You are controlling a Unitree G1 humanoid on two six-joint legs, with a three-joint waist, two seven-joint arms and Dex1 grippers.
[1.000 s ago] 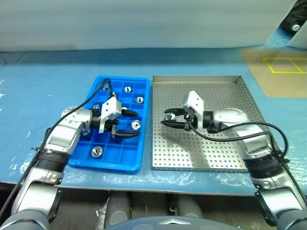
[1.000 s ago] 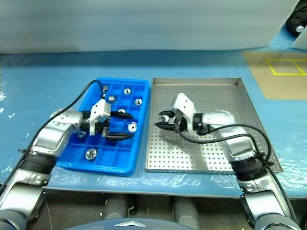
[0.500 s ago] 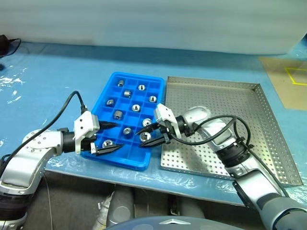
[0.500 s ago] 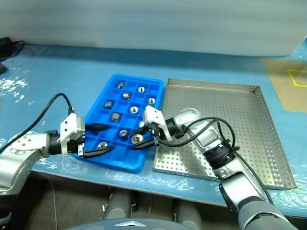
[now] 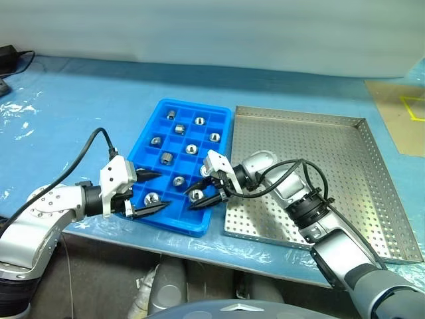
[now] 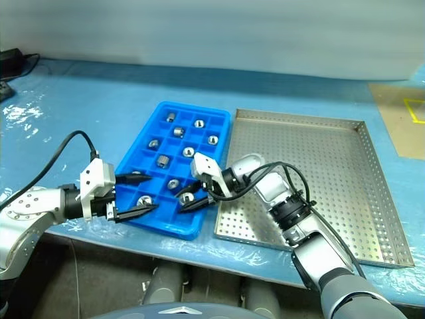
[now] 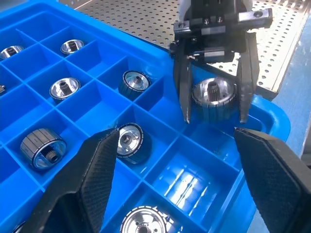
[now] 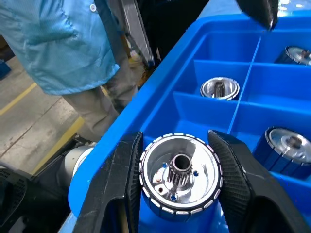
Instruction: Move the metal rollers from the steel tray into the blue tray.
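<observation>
Roller (image 8: 180, 175) between right tool (image 5: 199, 195) fingers, over blue tray (image 5: 219, 123).

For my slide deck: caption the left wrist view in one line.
Right gripper straddles a metal roller in a corner compartment of the blue tray, left gripper open nearby.

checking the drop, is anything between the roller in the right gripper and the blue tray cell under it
Nothing visible. The roller sits between the right gripper fingers, just over a bare corner cell of the blue tray; the left gripper stands apart.

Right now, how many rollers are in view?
11 rollers: ten in the blue tray's compartments, one between the right gripper's fingers. More may hide behind it.
</observation>
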